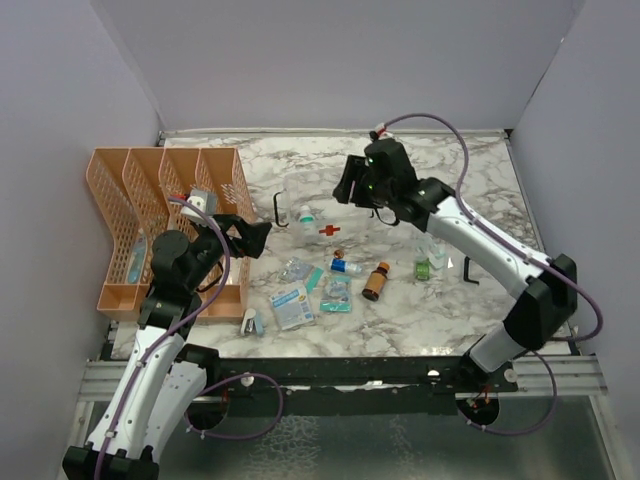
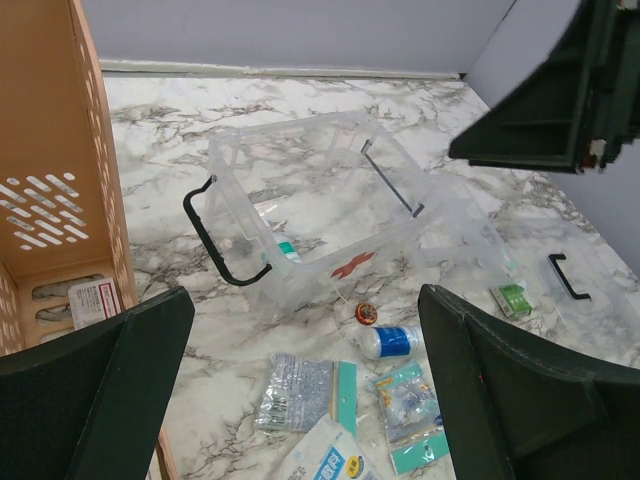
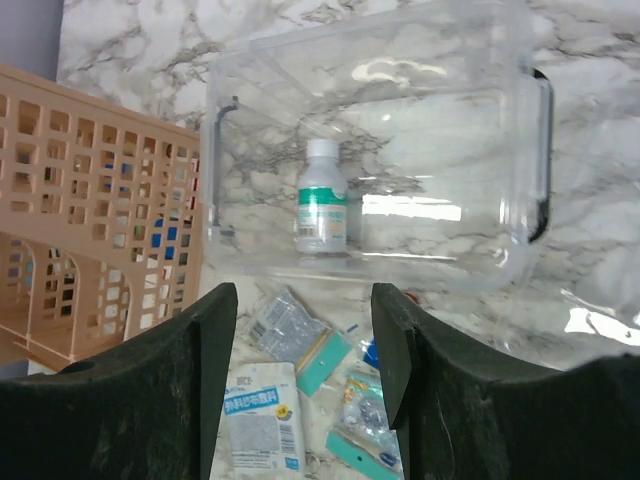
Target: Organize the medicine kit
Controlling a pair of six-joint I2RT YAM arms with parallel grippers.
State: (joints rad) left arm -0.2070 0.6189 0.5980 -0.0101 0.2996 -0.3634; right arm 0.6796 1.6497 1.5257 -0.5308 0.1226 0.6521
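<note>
Kit (image 1: 329, 231) stood open for loading, 1 bottle (image 3: 322, 197) inside. Right gripper (image 3: 303, 300) hovered above, part-open, empty. Left gripper (image 2: 305, 300) wide, empty, probably poised for packets (image 2: 300, 390).

bottle (image 3: 322, 197) in medicine kit (image 3: 450, 265) | organizer (image 1: 150, 215) left of medicine kit | packets (image 1: 292, 305) on table (image 1: 470, 170) before medicine kit

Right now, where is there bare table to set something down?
The table is bare behind the medicine kit, toward the back wall, and at the near right, in front of the clear lid. Crowded: the strip before the kit, packets and bottles right of the orange organizer.
</note>
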